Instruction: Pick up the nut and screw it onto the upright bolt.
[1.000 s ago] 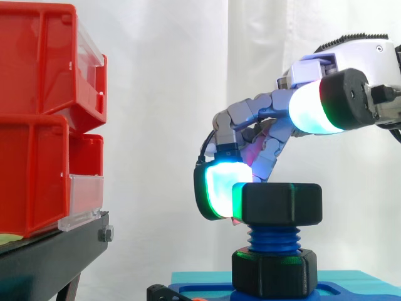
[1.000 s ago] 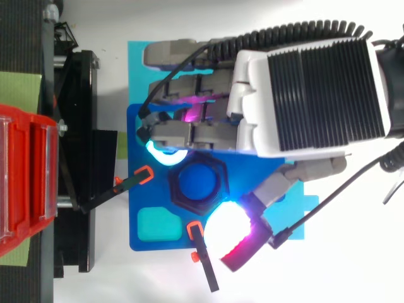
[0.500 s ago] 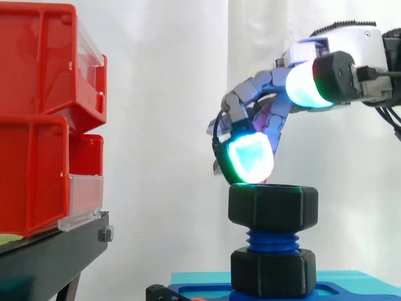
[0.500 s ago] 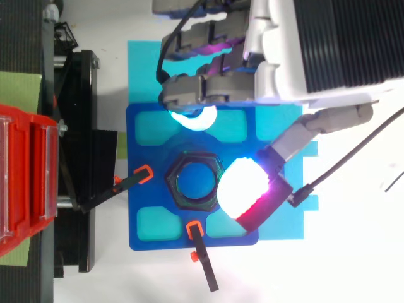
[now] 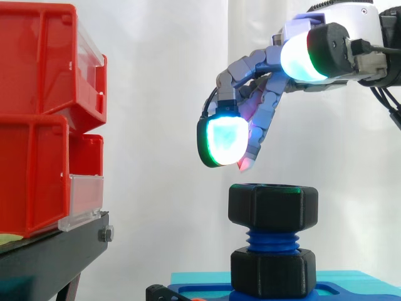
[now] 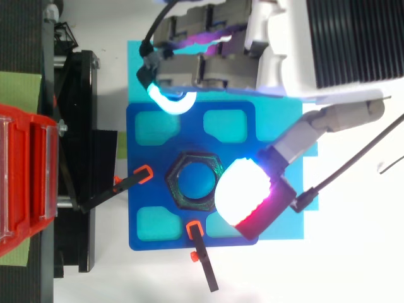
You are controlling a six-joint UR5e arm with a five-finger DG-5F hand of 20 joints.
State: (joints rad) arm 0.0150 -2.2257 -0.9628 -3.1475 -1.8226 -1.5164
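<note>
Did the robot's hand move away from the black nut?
Yes. In the side view the hand went up: it was beside the nut, and now it hangs clear above it.

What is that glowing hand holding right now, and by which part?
Nothing. The hand hangs open above the black nut, with a clear gap between them. The nut sits by itself on the blue bolt.
</note>
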